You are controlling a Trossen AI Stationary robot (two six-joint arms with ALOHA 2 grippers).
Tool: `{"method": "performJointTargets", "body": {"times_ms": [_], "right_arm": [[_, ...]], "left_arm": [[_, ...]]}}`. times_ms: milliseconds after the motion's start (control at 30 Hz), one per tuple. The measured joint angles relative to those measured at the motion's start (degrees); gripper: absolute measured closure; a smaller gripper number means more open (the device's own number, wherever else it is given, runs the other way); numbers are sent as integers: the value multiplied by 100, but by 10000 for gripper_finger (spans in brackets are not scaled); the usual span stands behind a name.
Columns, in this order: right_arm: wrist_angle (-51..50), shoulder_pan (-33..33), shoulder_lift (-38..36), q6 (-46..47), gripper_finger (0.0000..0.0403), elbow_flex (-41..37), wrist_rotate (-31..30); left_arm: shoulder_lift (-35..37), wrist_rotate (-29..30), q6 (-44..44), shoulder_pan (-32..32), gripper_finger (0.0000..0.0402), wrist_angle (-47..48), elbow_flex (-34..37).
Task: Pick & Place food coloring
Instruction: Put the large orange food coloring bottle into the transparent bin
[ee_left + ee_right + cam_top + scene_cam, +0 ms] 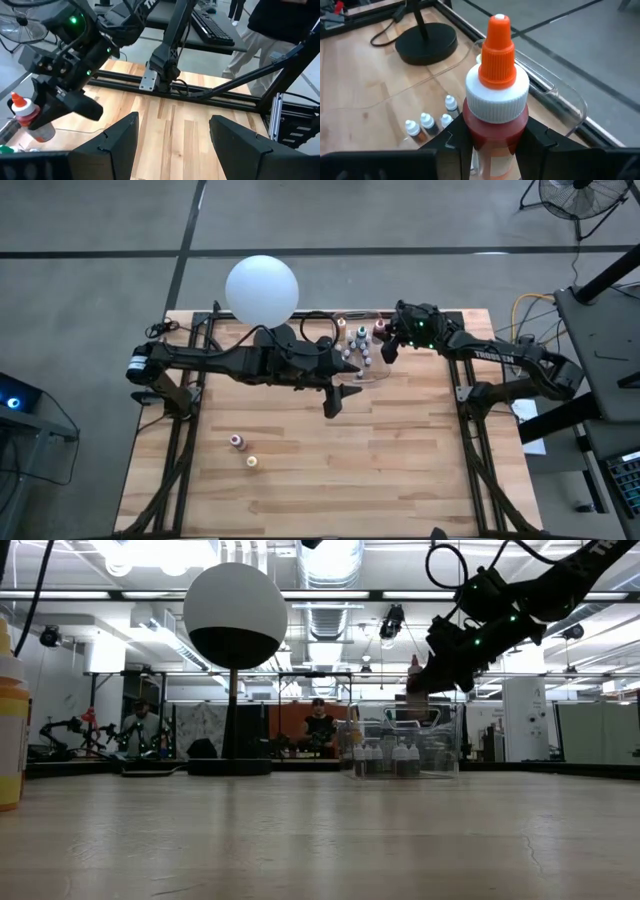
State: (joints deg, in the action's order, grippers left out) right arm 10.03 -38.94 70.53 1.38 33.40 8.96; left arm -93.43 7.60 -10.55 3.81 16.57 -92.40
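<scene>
Food coloring bottle (496, 107) clamped upright in right tool (495, 142).

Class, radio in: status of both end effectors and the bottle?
Right end effector shut on red bottle, held above clear bin. Left end effector open, empty. Nothing in the way.

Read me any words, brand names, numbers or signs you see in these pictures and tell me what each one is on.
"TROSSEN" in white letters, on the right arm, readable in the high view.
White lettering on the arm in the left wrist view, cut off at the frame edge: unreadable.
The red bottle held in the right claw: no readable label.
Small bottles in the clear bin: too small to read.
</scene>
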Motion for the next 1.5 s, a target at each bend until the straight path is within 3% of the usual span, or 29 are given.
{"method": "performJointTargets", "body": {"times_ms": [267,600,1033,1500], "right_arm": [[328,-16,406,-433,303,-4,-6],[1168,-50,1057,-251,303,1,0],[1176,-116,1443,-737,303,445,-399],[1193,-372,1880,-765,303,482,-382]], "left_arm": [[0,0,15,-1,186,2,-1],[0,-22,34,-13,186,17,-2],[0,-81,43,-35,186,19,-2],[-2,-149,116,-117,186,22,-1]]}}
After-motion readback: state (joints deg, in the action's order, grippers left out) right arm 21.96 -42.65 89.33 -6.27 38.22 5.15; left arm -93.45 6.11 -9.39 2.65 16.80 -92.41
